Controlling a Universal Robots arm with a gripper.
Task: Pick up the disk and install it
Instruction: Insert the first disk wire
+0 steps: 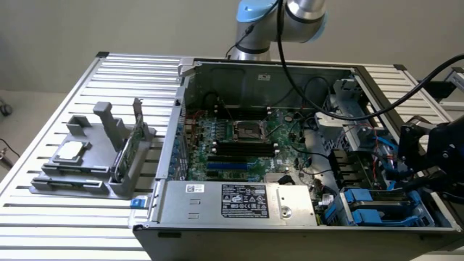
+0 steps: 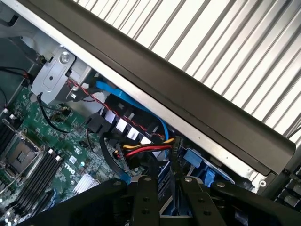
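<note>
Hovering at case's (image 1: 275,73) near corner on exterior view's right, gripper (image 1: 414,175) is sitting just above disk (image 1: 377,202). Disk is standing on edge in drive bay, blue rails showing. Cannot tell whether gripper is holding it.

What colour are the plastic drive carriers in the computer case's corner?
The drive carriers are blue; the exterior view shows them best.

Pincer (image 2: 165,188) cut off at edge, drive bay (image 1: 377,211) partly hidden
</note>
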